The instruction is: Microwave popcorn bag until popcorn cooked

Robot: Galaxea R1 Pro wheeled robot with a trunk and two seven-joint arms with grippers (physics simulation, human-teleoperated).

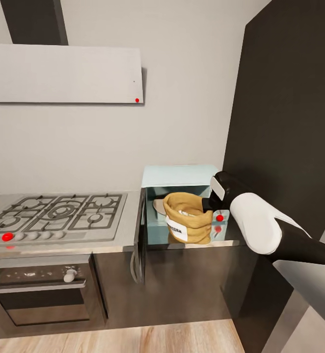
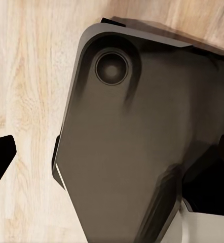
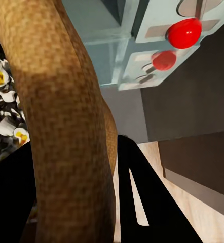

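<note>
Glossy grey desk [image 1: 133,223] under pale walls, steel hob [image 1: 54,215] left; right arm's gripper [image 1: 207,203] stretched far, jaws pinching tan cloth popcorn bag [image 1: 188,218] before mint-blue microwave [image 1: 179,179].

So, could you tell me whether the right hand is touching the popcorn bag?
Touching. In the right wrist view, the right hand has its dark fingers either side of the popcorn bag rim, pressed against the cloth.

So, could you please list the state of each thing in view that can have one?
microwave: door swung open to the left
popcorn bag: upright at the microwave's opening, mouth open, white pieces showing inside
right gripper: shut on the popcorn bag's rolled rim
left gripper: state cannot be told, wooden floor behind it
oven: door closed
gas hob: no flame visible
</note>
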